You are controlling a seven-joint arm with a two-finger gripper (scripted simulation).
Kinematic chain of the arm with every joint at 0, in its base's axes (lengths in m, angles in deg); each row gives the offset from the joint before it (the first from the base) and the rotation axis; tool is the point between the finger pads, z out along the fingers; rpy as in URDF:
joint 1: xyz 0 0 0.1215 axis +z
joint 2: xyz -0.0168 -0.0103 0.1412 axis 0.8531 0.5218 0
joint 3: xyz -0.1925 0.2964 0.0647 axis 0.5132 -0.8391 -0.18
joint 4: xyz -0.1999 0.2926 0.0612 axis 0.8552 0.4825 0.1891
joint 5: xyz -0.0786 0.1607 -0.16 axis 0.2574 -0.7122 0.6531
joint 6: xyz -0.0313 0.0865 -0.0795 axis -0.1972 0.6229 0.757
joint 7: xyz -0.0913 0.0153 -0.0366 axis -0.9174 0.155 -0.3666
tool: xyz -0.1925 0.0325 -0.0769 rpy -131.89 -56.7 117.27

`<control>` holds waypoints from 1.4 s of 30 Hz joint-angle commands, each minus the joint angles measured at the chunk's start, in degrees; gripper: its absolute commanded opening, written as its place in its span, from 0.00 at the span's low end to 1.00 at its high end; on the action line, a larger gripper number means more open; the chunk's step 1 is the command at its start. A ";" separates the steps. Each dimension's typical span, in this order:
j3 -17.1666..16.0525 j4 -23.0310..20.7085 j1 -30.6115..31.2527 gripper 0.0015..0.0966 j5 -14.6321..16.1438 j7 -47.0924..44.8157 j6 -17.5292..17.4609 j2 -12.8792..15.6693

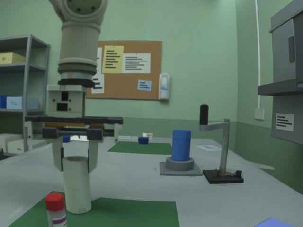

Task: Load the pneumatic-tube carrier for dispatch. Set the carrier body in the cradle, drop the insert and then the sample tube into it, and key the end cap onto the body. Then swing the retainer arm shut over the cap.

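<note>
The white insert (76, 184), a hollow cylinder, stands upright on the near green mat. My gripper (74, 161) sits over its top end, with a finger against each side of it. The red-capped sample tube (56, 210) stands just in front of the insert, to its left. The blue carrier body (181, 145) stands upright in the grey cradle (180, 166) at mid-table. The retainer arm (215, 125) on its black base is swung away from the body. A blue end cap (143, 140) lies on the far green mat.
The table's near edge is out of view. The retainer post (224, 149) rises right of the cradle. A shelf unit (23, 95) stands at the left and a grey cabinet (286, 73) at the right. A second small blue item (66, 138) lies behind my fingers.
</note>
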 commanded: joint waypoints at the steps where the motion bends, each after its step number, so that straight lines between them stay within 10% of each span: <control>1: -0.03 -0.03 0.00 0.48 0.00 0.00 0.00 -0.06; 23: -0.02 -0.03 0.00 0.01 0.00 0.00 0.00 -0.05; 42: -0.58 -0.45 -0.25 0.01 -0.78 -0.67 0.99 -0.73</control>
